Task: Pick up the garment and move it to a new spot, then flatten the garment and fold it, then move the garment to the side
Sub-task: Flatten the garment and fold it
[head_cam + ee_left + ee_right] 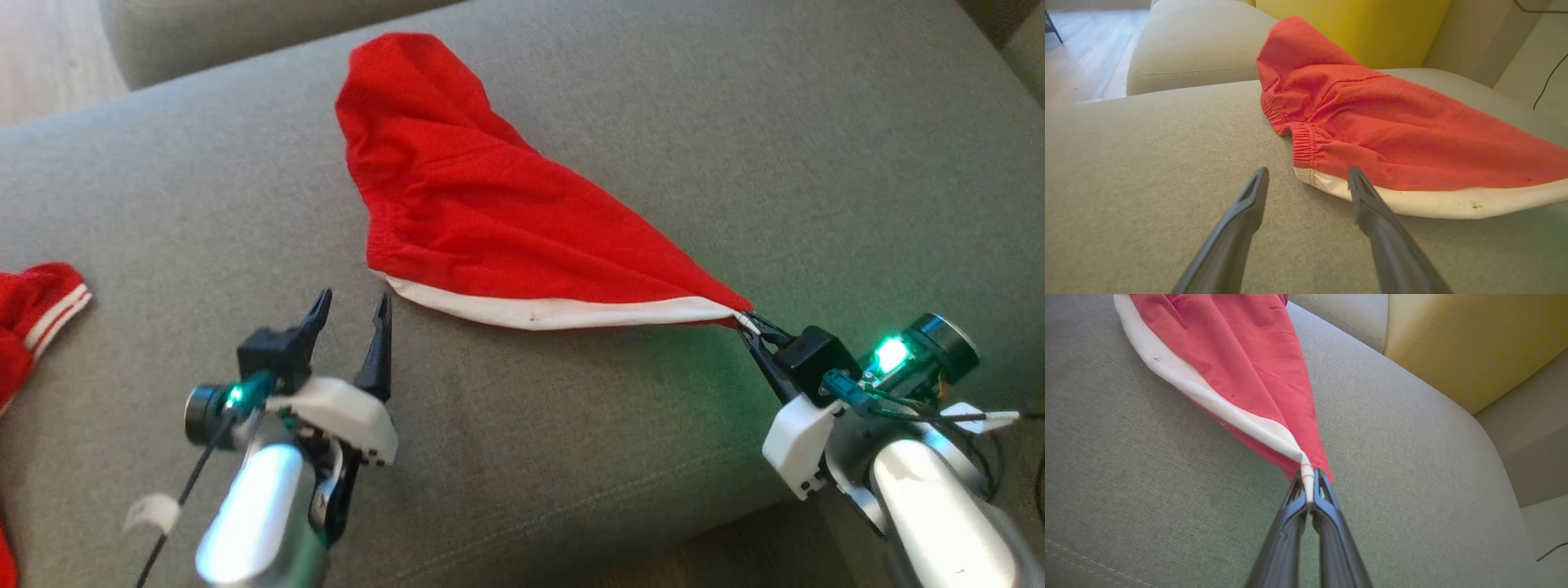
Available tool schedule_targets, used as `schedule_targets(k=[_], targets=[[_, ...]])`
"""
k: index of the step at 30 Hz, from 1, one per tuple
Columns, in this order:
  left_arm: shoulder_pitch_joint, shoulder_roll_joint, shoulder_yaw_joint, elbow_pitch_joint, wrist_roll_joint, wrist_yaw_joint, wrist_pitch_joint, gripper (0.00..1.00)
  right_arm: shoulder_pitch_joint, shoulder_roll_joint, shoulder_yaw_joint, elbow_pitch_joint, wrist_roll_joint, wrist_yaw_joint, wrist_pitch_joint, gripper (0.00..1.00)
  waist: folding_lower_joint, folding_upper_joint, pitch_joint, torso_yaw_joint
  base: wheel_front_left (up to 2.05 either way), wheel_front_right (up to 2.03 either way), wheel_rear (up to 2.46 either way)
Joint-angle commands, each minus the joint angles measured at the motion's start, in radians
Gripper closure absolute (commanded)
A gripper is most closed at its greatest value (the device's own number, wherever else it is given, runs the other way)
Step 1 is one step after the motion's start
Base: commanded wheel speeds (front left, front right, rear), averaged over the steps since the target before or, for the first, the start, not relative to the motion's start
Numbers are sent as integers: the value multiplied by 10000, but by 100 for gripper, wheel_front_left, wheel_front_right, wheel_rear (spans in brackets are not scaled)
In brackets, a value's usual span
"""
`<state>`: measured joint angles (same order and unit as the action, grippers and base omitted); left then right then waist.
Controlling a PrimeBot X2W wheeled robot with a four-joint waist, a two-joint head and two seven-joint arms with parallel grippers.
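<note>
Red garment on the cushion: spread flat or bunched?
Bunched, not flat. The red garment humps up at its far end and narrows to one corner pinched in the shut right pincer.

Grey fabric sofa (pixel 571 457), yellow cushion (pixel 1355 28), wooden floor (pixel 1081 61).

No legible txt, logos, brand tags or nos. in any view. Nothing readable on the garment (pixel 490 212) or the sofa (pixel 571 457).
</note>
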<state>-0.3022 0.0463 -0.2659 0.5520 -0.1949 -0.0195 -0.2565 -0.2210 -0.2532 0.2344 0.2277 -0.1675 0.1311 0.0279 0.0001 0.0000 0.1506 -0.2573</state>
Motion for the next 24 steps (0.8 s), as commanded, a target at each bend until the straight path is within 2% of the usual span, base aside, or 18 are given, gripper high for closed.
schedule_targets(k=[1,9,16,18,19,20,24], targets=[[-793,89,199,114,117,-92,-53,0,-328,11,52,-369,-36,-4,-38,100,-1,0,284,-152,0,0,0],[-2489,310,-365,2422,850,-45,-51,0,-748,282,-11,-287,-11,-4,-253,100,-1,0,974,-339,0,0,0],[-3161,345,-516,3409,1000,-3,-52,0,-946,414,-117,-87,-68,-4,-399,100,-1,0,1151,-352,0,0,0],[-3274,342,-563,3597,990,-108,-52,0,-984,457,-148,-17,-94,-4,-438,100,-1,0,1164,-343,0,0,0],[-3316,342,-596,3630,996,-158,-52,57,-992,473,-171,18,-105,-4,-450,100,-1,0,1157,-325,0,0,0],[-3337,332,-604,3617,968,-201,-52,100,-994,485,-200,54,-118,-4,-461,100,-1,0,1141,-296,0,0,0],[-3192,288,-652,3370,758,-547,-52,100,-1013,521,-316,227,-182,-4,-539,100,-1,0,935,-111,0,0,0]])
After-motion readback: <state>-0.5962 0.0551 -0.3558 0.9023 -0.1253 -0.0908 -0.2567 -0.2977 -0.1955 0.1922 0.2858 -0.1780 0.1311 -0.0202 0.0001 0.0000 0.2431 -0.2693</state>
